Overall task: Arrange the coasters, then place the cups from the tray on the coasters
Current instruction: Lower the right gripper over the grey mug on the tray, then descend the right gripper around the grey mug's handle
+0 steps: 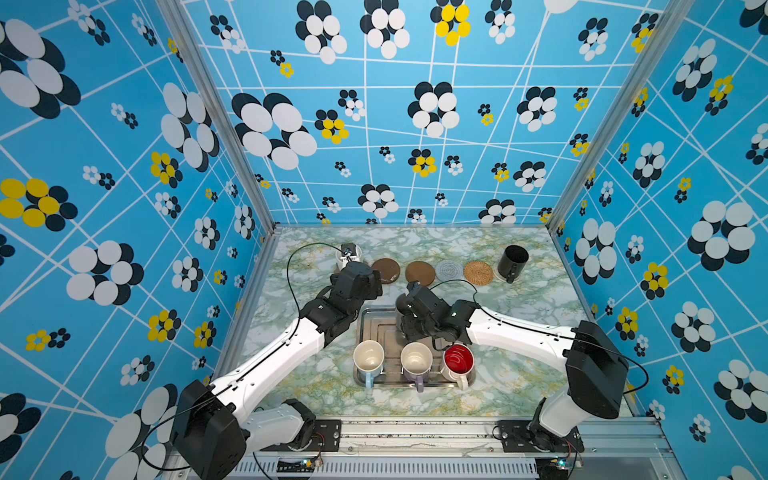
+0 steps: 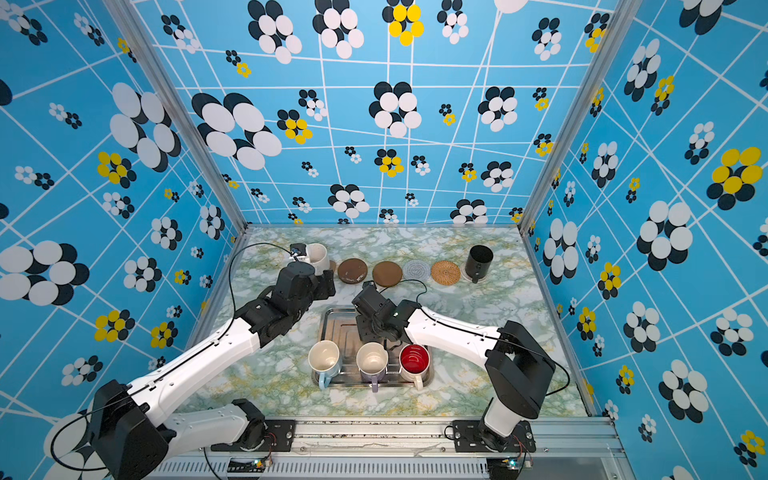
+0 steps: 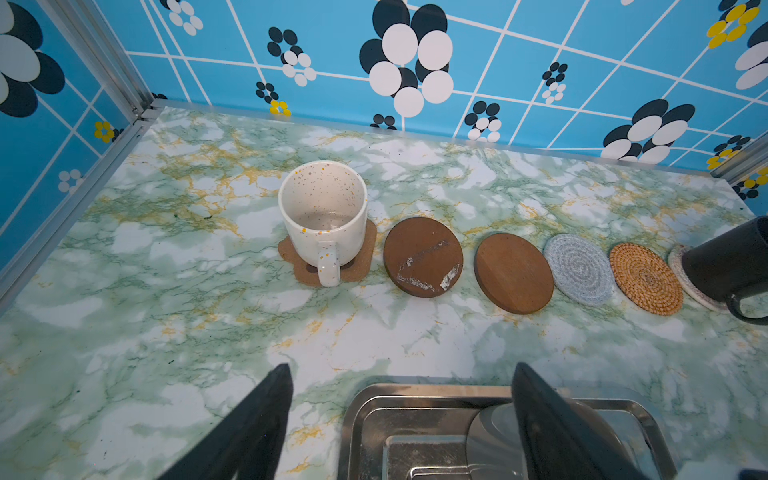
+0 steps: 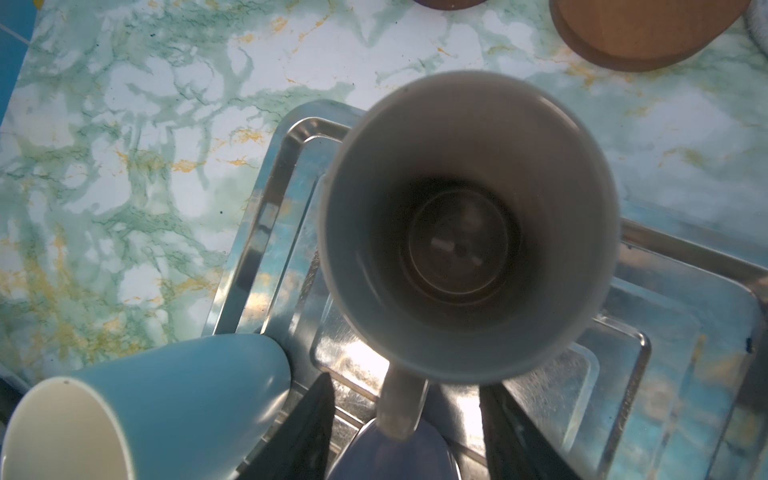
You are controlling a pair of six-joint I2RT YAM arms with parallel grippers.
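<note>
Blue flower-print walls all round and a green marbled worktop, with the coasters lined up along the back. The cream mug sits on the paw-shaped coaster and the black mug is parked at the other end. So we reckon the step in hand is the grey mug, standing upright at the far end of the tray.

Tip from us: close squarely on the handle and lift straight up before swinging out, since the blue mug and lilac mug are close by. Then set it down centred on one of the bare brown discs.

The right end effector has its jaws a middling way apart. They straddle that handle with a gap on either side as far as we can tell, so it grips nothing yet. The left end effector is spread wide and empty, hovering over the worktop just by the tray's corner.
</note>
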